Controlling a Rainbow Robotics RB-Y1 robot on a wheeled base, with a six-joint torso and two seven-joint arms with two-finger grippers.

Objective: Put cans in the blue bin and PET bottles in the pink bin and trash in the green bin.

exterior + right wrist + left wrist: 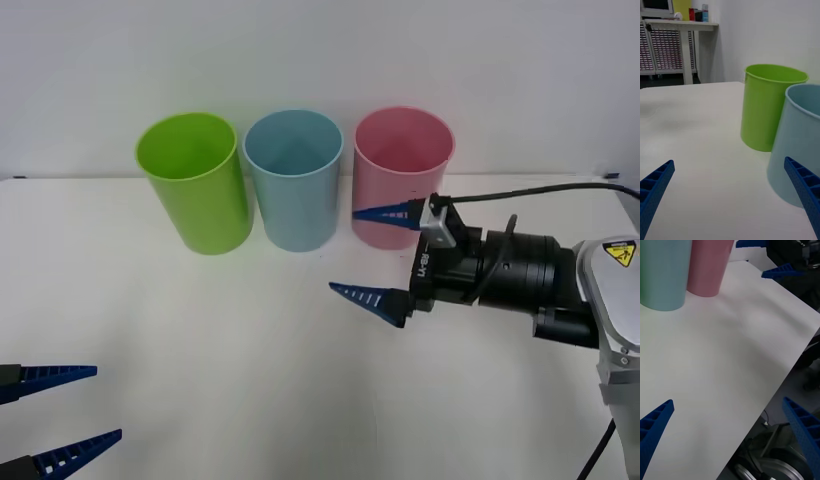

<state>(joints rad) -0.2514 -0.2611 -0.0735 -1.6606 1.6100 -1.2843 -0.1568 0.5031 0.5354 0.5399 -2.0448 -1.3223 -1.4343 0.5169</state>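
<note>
Right gripper (365, 255): fingers spread wide, nothing held, just before pink bin (403, 170) | left gripper (75, 405): parked at near left table (200, 350) edge, spread wide, nothing held | green bin (193, 180), blue bin (294, 176), pink bin upright in a row along far edge, left to right.

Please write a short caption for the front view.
Open right gripper before pink bin, blue bin and green bin; left gripper open.

Lab: parts-drawer cabinets (666, 48), workbench (681, 25)
</note>
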